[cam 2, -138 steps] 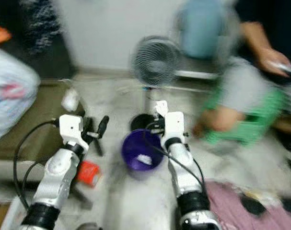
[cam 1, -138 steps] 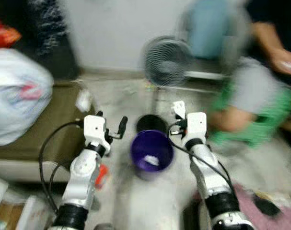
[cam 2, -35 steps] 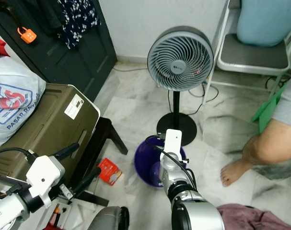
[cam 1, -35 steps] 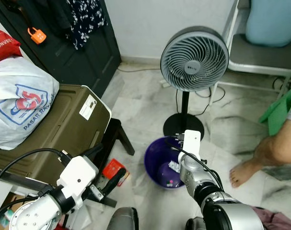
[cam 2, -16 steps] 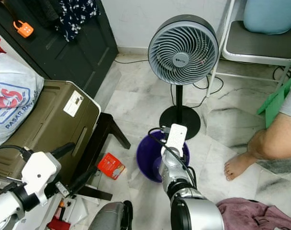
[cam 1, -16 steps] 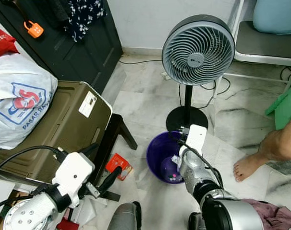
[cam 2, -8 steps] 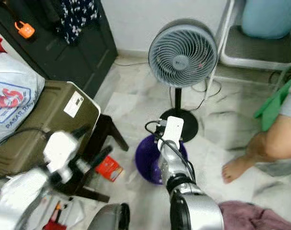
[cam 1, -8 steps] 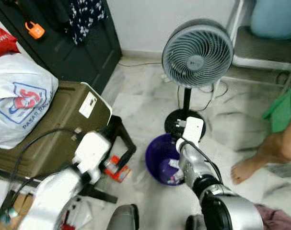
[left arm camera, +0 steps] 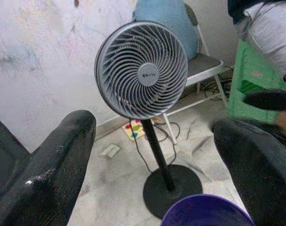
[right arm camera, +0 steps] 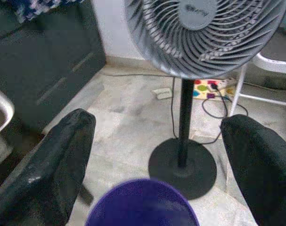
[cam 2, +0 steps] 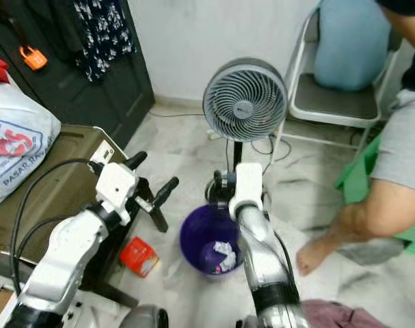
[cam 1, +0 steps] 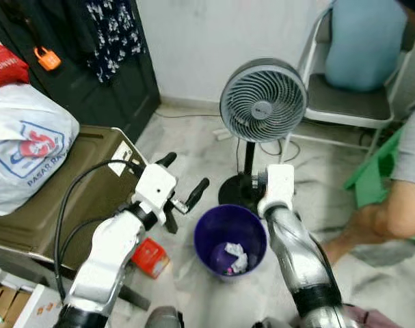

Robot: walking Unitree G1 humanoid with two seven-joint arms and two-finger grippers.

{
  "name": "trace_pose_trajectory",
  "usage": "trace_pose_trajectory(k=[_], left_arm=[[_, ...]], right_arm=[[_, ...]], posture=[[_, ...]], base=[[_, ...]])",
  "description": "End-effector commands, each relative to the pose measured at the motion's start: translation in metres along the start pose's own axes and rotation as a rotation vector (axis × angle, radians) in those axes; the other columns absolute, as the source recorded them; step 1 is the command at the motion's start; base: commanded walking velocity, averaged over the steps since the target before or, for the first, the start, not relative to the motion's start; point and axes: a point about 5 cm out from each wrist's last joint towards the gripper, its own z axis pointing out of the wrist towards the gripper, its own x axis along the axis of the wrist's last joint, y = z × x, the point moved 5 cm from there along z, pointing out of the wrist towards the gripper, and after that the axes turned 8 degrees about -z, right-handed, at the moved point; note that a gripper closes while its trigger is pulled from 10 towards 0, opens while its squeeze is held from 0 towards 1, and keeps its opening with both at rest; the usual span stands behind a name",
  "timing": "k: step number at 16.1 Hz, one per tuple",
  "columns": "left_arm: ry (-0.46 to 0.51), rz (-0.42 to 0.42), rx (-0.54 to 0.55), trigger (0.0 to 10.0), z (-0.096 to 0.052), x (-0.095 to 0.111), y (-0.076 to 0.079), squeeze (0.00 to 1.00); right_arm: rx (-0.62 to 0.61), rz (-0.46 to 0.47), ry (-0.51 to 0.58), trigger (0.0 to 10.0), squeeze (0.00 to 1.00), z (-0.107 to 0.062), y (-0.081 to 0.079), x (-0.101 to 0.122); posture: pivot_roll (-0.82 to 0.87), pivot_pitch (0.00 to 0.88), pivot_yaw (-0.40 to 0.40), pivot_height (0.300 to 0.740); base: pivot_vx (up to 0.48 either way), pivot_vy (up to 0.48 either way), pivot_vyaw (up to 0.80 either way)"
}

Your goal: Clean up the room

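Two end effectors are raised in front of you over the marble floor (cam 1: 193, 147), one on each side of the purple bin (cam 1: 230, 240). Your left end effector (cam 1: 183, 183) hangs just left of the bin's rim with its two black fingers (left arm camera: 53, 165) spread wide apart and nothing between them. Your right end effector (right arm camera: 157, 155) sits above the bin's far rim, close to the fan's round black base (right arm camera: 182, 165); its fingers also stand well apart and hold nothing. Crumpled white paper (cam 1: 236, 258) lies in the bottom of the bin. You see a grey standing fan (cam 1: 263, 100) just behind the bin. A red packet (cam 1: 149, 257) lies on the floor to the bin's left, beside the olive suitcase (cam 1: 50, 191), which carries a white plastic bag (cam 1: 22, 154). A person's bare leg (cam 2: 361, 219) is at your right.
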Motion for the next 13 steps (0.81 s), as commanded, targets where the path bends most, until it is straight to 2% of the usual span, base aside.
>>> trace_pose_trajectory(k=[1,2,4,5,8,12,13], left_arm=[[0.017,0.026,-0.001,10.0,0.005,0.001,-0.001,0.0],[0.031,0.05,0.029,10.0,0.008,0.003,-0.003,0.0],[0.054,0.057,0.092,10.0,0.013,0.003,-0.009,0.0],[0.062,0.049,0.129,10.0,0.013,0.002,-0.012,0.0],[0.063,0.051,0.238,10.0,0.007,-0.007,-0.026,0.0],[0.047,0.052,0.377,10.0,0.002,-0.016,-0.047,0.0],[0.049,0.053,0.392,10.0,0.001,-0.018,-0.05,0.0]], right_arm=[[0.087,-0.045,0.04,10.0,1.0,-0.008,-0.015,0.011],[0.11,-0.069,0.047,10.0,1.0,-0.015,-0.018,0.008],[0.06,-0.075,0.074,10.0,1.0,-0.012,-0.009,0.013],[-0.002,-0.05,0.087,10.0,1.0,-0.007,0.0,0.017],[-0.049,-0.04,0.128,10.0,1.0,-0.01,0.006,0.033],[-0.124,-0.052,0.176,10.0,1.0,-0.003,0.027,0.05],[-0.118,-0.061,0.178,10.0,0.0,0.0,0.029,0.052]], posture=[[0.05,0.0,0.084,0.74],[0.04,0.0,0.086,0.74],[0.03,0.0,0.082,0.74],[0.03,0.0,0.074,0.74],[0.03,0.0,0.068,0.74],[0.02,0.0,0.056,0.74],[0.03,0.0,0.047,0.74]], base=[[0.0,0.0,0.0],[0.0,0.0,0.0],[0.0,0.0,0.0],[0.0,0.0,0.0],[0.0,0.0,0.0],[0.0,0.0,0.0],[0.0,0.0,0.0]])
